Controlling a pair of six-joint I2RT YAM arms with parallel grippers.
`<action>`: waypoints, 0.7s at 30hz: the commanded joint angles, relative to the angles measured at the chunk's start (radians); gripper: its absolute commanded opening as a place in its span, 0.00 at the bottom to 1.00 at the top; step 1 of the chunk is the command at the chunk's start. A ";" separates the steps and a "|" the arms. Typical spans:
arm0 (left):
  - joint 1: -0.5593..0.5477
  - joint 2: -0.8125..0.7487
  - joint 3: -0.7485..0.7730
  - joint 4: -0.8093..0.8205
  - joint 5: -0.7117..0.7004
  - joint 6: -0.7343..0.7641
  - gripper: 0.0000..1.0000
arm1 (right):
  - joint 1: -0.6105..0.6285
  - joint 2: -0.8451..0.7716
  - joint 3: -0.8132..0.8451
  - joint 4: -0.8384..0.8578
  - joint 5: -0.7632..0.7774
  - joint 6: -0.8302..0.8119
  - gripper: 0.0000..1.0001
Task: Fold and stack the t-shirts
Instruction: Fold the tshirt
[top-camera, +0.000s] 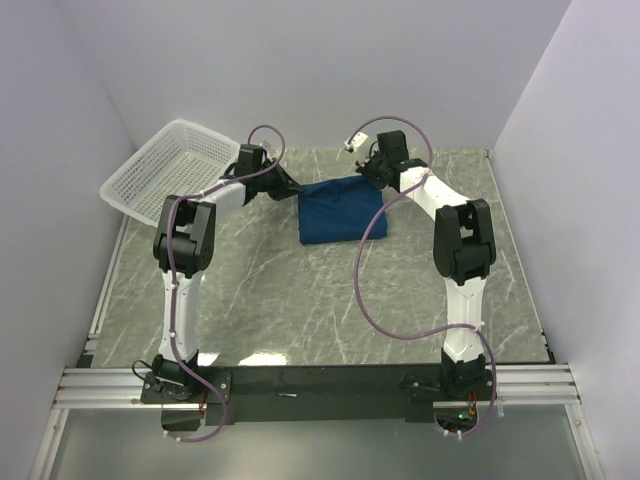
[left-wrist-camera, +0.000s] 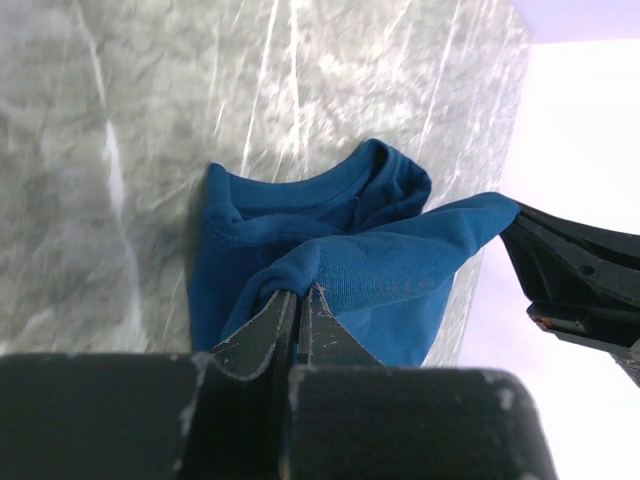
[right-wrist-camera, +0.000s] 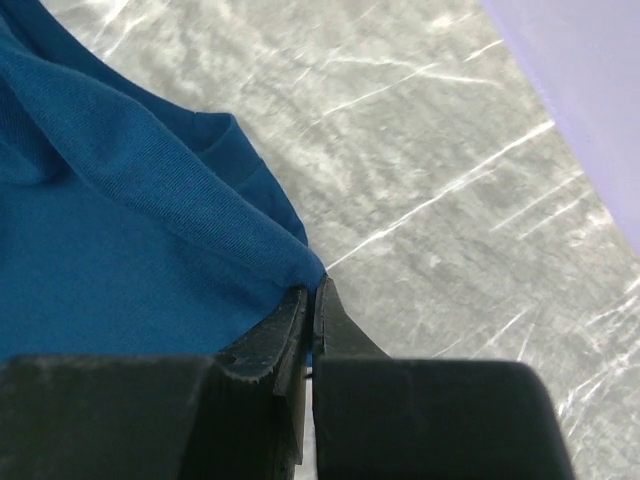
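Top view: folded dark blue t-shirt (top-camera: 342, 210) lies toward the far edge of the table (top-camera: 300, 300), about midway between left and right edges, roughly rectangular, its near edge lying flat on the table. Left gripper (top-camera: 292, 190) at the shirt's far left corner, right gripper (top-camera: 372, 178) at its far right corner; both arms reach in from either side. White mesh basket (top-camera: 150, 180) at the far left corner, tilted, well apart from the shirt. Left wrist view: left gripper (left-wrist-camera: 300, 292) clenched on a hemmed edge of the shirt (left-wrist-camera: 370, 260), cloth pinched between the fingertips and lifted off the table; the ribbed neckband shows behind, fabric bunched and sagging under the raised edge. The shirt's other corner stretches to the right of the frame and meets the black body of the right gripper (left-wrist-camera: 575, 280). Right wrist view: right gripper (right-wrist-camera: 312, 285) clenched on the shirt (right-wrist-camera: 120, 250), a point of cloth caught between the closed fingertips, a ribbed band running up and left from the grip; bare table to the right.
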 joint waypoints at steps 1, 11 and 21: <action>0.005 0.021 0.061 0.094 -0.008 -0.018 0.01 | 0.001 0.023 0.068 0.086 0.046 0.037 0.00; 0.007 0.071 0.093 0.173 -0.044 -0.056 0.01 | 0.010 0.071 0.089 0.161 0.118 0.058 0.00; 0.021 0.146 0.190 0.275 -0.152 -0.159 0.40 | 0.078 0.249 0.304 0.415 0.573 0.150 0.63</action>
